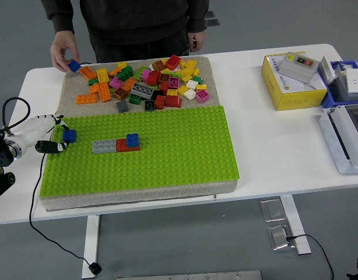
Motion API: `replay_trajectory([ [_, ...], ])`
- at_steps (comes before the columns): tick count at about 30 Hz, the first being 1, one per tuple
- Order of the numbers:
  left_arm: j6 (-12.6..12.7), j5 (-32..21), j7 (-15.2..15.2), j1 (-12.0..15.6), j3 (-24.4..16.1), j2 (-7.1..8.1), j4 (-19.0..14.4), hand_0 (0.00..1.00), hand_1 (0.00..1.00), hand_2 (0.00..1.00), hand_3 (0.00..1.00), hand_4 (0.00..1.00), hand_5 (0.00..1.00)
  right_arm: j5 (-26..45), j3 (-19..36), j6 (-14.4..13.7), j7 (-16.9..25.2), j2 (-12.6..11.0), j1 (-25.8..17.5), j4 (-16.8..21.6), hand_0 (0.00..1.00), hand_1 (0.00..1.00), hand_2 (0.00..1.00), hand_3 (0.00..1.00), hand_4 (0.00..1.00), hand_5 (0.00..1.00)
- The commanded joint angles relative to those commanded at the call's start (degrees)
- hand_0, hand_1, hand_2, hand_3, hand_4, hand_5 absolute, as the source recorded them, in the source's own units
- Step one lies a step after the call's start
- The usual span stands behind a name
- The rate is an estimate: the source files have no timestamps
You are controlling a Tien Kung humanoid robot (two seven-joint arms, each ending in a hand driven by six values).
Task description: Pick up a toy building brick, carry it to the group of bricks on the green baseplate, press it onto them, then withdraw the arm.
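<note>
My left hand (55, 135) is at the left edge of the green baseplate (167, 151), its fingers open at a small blue brick (69, 136) on the plate's left side. A group of bricks stands on the plate to its right: a grey brick (104, 146), a red brick (127, 146) and a blue brick (133, 139) on top. A pile of loose coloured bricks (150, 81) lies on the grey mat behind the plate. A person's hand (63, 53) holds another blue brick (74, 66) at the mat's far left corner.
A yellow box (290, 81) with a grey switch box (299, 65) on it stands at the right. Blue and white containers (345, 122) sit at the right edge. A black cable (36, 192) hangs over the table's left front.
</note>
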Motion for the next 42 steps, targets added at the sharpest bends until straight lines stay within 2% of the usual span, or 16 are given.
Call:
replay_trajectory([
  [6, 0.0, -0.1, -0.2, 0.0, -0.2, -0.10, 0.0, 0.998, 0.988, 0.967, 0.656, 0.613, 0.318, -2.7, 1.5, -0.1, -0.7, 0.1, 0.4, 0.1, 0.655, 0.618, 0.694, 0.699, 0.457, 0.998],
  [7, 0.0, -0.2, -0.2, 0.0, -0.1, -0.11, 0.0, 0.995, 0.985, 0.957, 0.611, 0.574, 0.292, -2.7, 1.5, -0.1, -0.7, 0.1, 0.4, 0.1, 0.654, 0.617, 0.694, 0.699, 0.458, 0.998],
  [12, 0.1, -0.9, -0.7, 0.2, 0.0, -0.19, 0.0, 0.995, 0.985, 0.957, 0.611, 0.574, 0.292, -2.5, 1.5, -0.1, -0.6, 0.1, 0.3, 0.0, 0.654, 0.617, 0.694, 0.699, 0.458, 0.998],
  [13, 0.2, -1.1, -0.9, 0.3, 0.0, -0.21, 0.0, 0.987, 0.979, 0.946, 0.588, 0.546, 0.281, -2.5, 1.5, 0.0, -0.6, 0.1, 0.3, 0.0, 0.654, 0.618, 0.694, 0.699, 0.459, 0.998],
  [20, 0.6, -1.6, -1.4, 0.4, -0.3, -0.18, -0.1, 0.984, 0.978, 0.943, 0.585, 0.540, 0.276, -2.5, 1.7, 0.0, -0.6, 0.1, 0.3, 0.0, 0.654, 0.618, 0.694, 0.698, 0.460, 0.998],
  [26, 0.6, -1.2, -1.6, 0.6, -1.8, 0.51, -0.7, 0.982, 0.975, 0.942, 0.584, 0.547, 0.281, -2.8, 2.0, 0.0, -0.7, 0.1, 0.2, 0.0, 0.654, 0.619, 0.695, 0.699, 0.463, 0.998],
  [30, 0.7, 0.6, -1.4, 1.1, -5.2, 2.04, -2.6, 0.982, 0.975, 0.942, 0.584, 0.547, 0.281, -2.5, 1.9, 0.1, -0.7, -0.1, 0.1, -0.1, 0.654, 0.619, 0.695, 0.699, 0.463, 0.998],
  [35, 0.5, 3.2, 0.3, 3.3, -10.2, 5.69, -8.3, 0.985, 0.979, 0.953, 0.585, 0.551, 0.287, -2.4, 2.1, 0.1, -0.6, -0.4, -0.3, -0.2, 0.654, 0.619, 0.695, 0.699, 0.466, 0.998],
  [39, -1.3, 5.2, 4.6, 6.9, -14.3, 8.51, -13.6, 0.992, 0.998, 0.989, 0.592, 0.528, 0.265, -1.6, 2.0, 0.2, -0.3, -0.6, -0.8, -0.3, 0.654, 0.619, 0.695, 0.697, 0.468, 0.998],
  [42, -2.6, 7.8, 7.9, 10.0, -18.0, 9.28, -17.8, 0.992, 0.998, 0.989, 0.592, 0.528, 0.265, -1.2, 2.1, 0.3, -0.2, -0.8, -1.3, -0.4, 0.654, 0.619, 0.695, 0.697, 0.468, 0.998],
])
